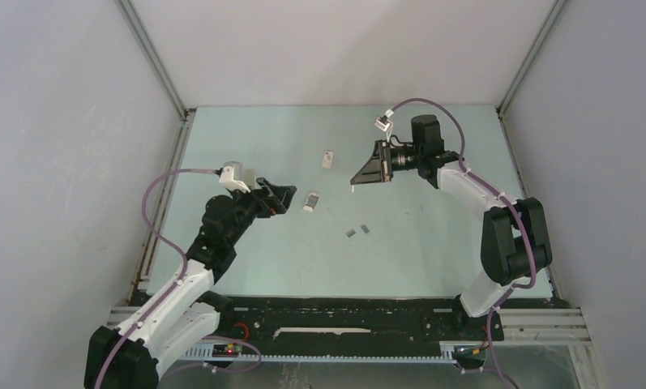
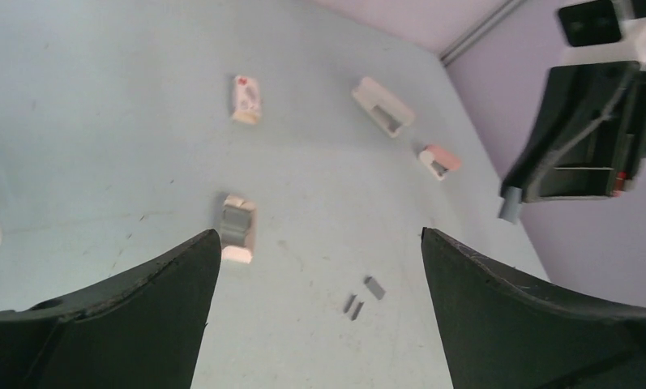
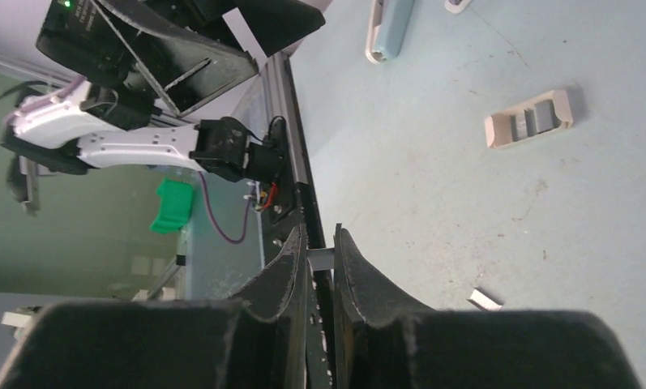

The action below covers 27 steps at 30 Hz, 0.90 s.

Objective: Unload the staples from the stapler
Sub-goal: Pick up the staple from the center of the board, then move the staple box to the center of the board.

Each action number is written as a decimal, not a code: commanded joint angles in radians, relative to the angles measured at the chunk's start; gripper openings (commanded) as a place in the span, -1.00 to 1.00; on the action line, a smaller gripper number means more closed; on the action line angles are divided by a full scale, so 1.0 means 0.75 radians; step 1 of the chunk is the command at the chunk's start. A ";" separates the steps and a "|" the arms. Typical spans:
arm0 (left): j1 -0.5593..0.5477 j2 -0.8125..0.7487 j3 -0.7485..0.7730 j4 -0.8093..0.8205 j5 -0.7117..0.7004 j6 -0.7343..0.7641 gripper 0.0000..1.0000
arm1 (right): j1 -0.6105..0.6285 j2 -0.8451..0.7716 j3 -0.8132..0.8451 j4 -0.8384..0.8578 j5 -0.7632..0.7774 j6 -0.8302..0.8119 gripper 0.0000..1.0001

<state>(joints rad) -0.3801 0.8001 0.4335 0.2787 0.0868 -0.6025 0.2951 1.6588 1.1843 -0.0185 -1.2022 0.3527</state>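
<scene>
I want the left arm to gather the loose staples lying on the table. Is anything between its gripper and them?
Yes, one thing. The left gripper is open, and the staples lie on bare table just ahead of it. Only the small beige case sits close by, about on that line.

**Camera set-up: one overhead, two wrist views**

Top external: high, behind the arm bases, looking down and forward over the whole tabletop (image 1: 433,259). Left wrist: low and close, facing out between the left claw (image 2: 319,235) fingers toward the right claw (image 2: 511,194). Right wrist: close, tilted, facing toward the left arm (image 3: 133,146). All three share the small white box (image 1: 310,201). Top and left wrist share the staples (image 1: 358,231).
</scene>
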 commanded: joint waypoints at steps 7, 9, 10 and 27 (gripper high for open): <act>0.046 0.070 -0.043 -0.065 -0.090 -0.088 0.97 | 0.071 -0.005 0.114 -0.274 0.154 -0.340 -0.75; 0.047 0.074 -0.048 -0.063 -0.089 -0.099 0.97 | 0.081 -0.002 0.120 -0.296 0.174 -0.368 -0.75; 0.049 0.076 -0.052 -0.063 -0.089 -0.103 0.97 | 0.085 0.000 0.124 -0.307 0.183 -0.381 -0.75; 0.067 0.066 -0.071 -0.065 -0.084 -0.113 0.96 | 0.141 0.027 0.166 -0.417 0.282 -0.528 -0.74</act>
<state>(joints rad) -0.3416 0.8585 0.4030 0.2169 0.0326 -0.6785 0.3843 1.6703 1.2587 -0.3077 -1.0138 0.0120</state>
